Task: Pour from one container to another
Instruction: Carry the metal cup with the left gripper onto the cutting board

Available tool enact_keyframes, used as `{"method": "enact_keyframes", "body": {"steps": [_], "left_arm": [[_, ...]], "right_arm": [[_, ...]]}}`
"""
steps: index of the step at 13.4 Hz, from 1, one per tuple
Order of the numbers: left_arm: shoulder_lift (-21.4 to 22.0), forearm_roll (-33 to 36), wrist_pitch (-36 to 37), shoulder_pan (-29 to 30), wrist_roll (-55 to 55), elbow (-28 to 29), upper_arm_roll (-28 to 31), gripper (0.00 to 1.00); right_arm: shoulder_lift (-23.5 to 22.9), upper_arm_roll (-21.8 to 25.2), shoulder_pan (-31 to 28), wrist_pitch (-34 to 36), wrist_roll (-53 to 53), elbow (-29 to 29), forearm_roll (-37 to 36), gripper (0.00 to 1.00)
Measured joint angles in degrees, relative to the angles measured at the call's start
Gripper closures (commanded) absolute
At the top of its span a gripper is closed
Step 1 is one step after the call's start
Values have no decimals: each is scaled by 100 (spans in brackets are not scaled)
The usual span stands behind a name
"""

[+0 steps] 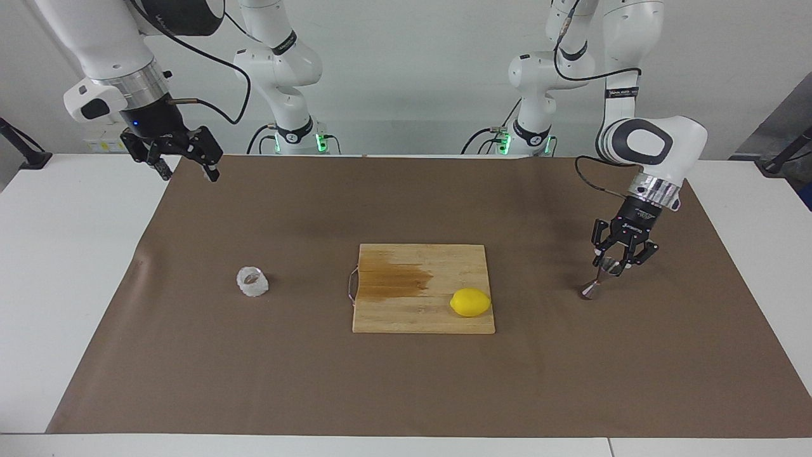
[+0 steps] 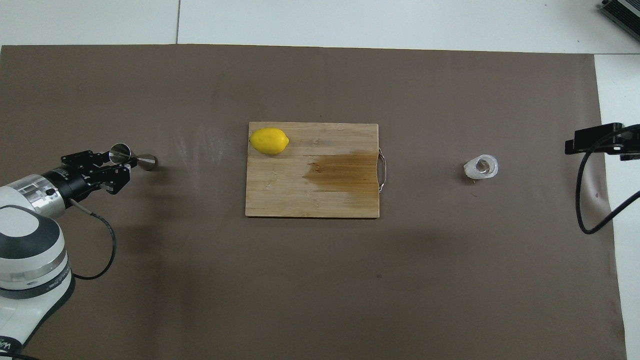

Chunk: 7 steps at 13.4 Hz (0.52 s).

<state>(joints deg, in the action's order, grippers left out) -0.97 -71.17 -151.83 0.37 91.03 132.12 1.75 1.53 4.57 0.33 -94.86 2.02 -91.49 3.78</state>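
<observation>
The silvery hourglass jigger is held tilted over the mat at the left arm's end of the table. My left gripper is shut on its upper cone. Its lower end points down toward the cutting board and sits close to the mat; contact cannot be told. The small clear faceted cup stands on the mat toward the right arm's end. My right gripper waits open and empty, raised over the mat's edge, well clear of the cup.
A wooden cutting board with a dark wet patch lies mid-table. A yellow lemon rests on it. A brown mat covers the table. The right arm's cable hangs at the table's end.
</observation>
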Motion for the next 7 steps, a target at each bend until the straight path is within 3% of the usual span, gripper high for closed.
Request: {"method": "enact_keyframes", "body": {"steps": [4,7], "left_arm": [[4,0,98,-70,0,-193,-99,100],[17,-7,105,-439,97,-312,-158,100]], "right_arm": [[0,0,0,0,0,0,0,0],[0,0,0,0,0,0,0,0]]}}
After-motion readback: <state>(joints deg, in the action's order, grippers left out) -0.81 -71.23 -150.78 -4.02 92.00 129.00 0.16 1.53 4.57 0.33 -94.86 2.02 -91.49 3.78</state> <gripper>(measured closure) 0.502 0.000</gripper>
